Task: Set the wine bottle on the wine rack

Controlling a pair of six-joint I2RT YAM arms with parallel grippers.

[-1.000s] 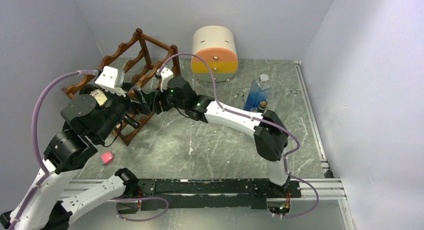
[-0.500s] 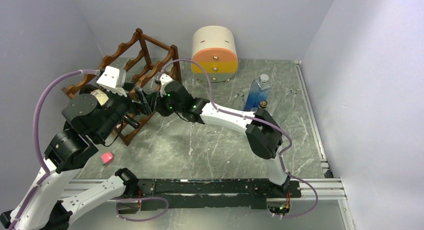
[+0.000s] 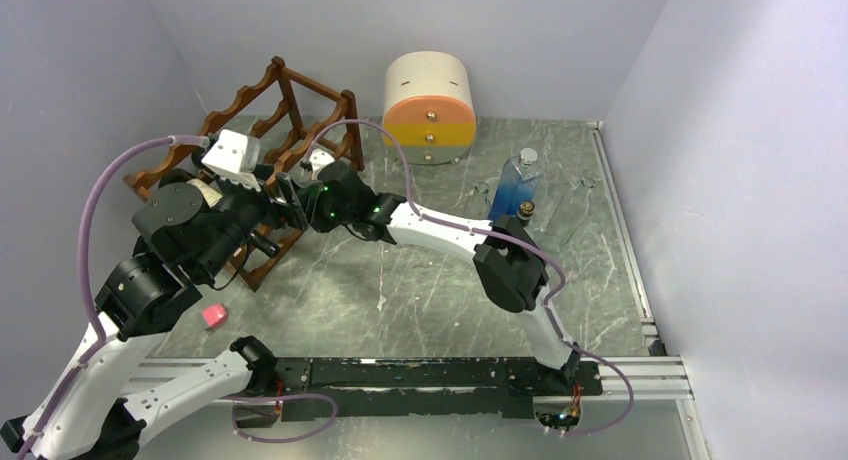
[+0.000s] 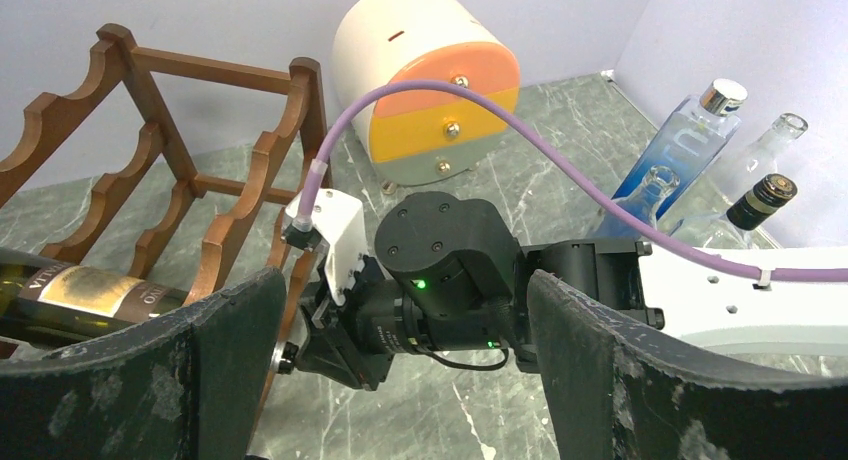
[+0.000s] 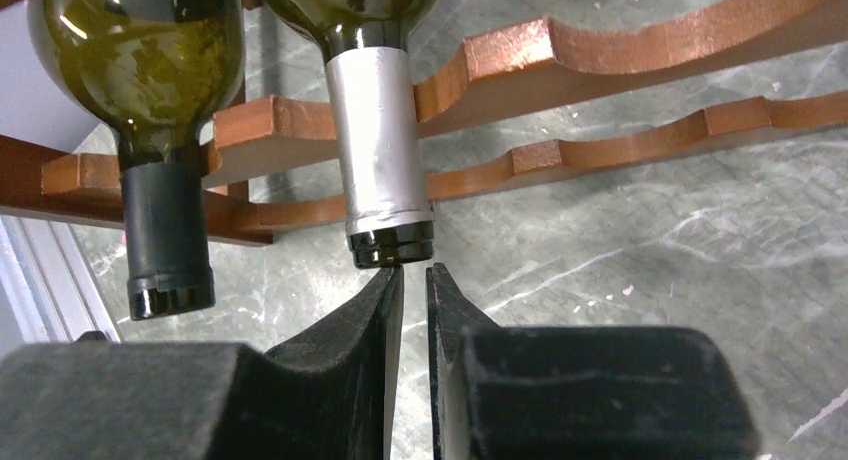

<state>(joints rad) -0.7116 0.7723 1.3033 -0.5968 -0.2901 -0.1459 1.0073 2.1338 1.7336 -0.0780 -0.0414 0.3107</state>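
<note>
The reddish-brown wine rack (image 3: 283, 88) stands at the back left; it also shows in the left wrist view (image 4: 160, 130) and the right wrist view (image 5: 600, 50). Two green wine bottles lie in it with necks pointing out: one with a silver foil neck (image 5: 380, 150), one with a black foil neck (image 5: 165, 220). My right gripper (image 5: 412, 272) is shut with a thin gap, empty, its left fingertip touching the silver-foil bottle's mouth. My left gripper (image 4: 405, 280) is open and empty, hovering above the right wrist beside the rack. A labelled bottle (image 4: 90, 295) shows in the rack.
A cream-and-orange drawer box (image 3: 430, 105) stands at the back centre. A blue bottle (image 3: 517, 185), a clear bottle (image 3: 570, 205) and a dark-capped bottle (image 3: 525, 212) stand at the right. A small pink object (image 3: 213, 315) lies near the left arm.
My right arm has moved down, bringing its fingertips to the silver-foil bottle's mouth. My left wrist has barely moved.
</note>
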